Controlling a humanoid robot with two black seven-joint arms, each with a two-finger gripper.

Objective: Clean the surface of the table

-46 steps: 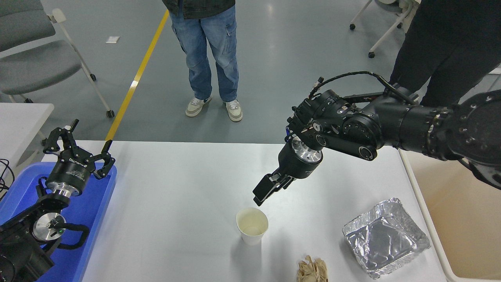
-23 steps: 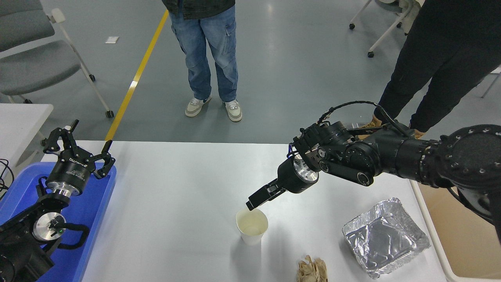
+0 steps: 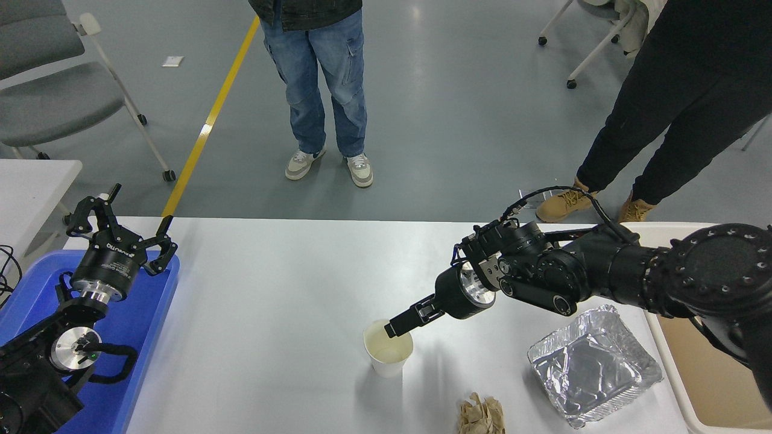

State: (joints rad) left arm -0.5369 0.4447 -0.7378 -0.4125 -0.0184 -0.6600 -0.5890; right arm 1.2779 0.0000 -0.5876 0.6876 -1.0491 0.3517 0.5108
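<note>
Lowering and swinging in toward the cup [image 3: 388, 352], the right gripper [image 3: 398, 326] is now sitting at the cup's far rim, where a second ago it was hanging well above and beyond it. Its fingers are looking pressed together into one narrow tip; whether the rim is caught between them I cannot tell. The cup is standing upright on the table [image 3: 271, 313], directly under and just toward the robot from that tip, so the coming grasp is turning on the rim's far edge meeting the fingers. Right of the cup a foil tray [image 3: 594, 364] is lying, and a crumpled paper wad [image 3: 480, 415] is sitting nearer the robot than the cup. The left gripper [image 3: 120, 220] is parked well left of the cup over a blue bin [image 3: 145, 337], fingers spread, so the right arm is much the nearer.
</note>
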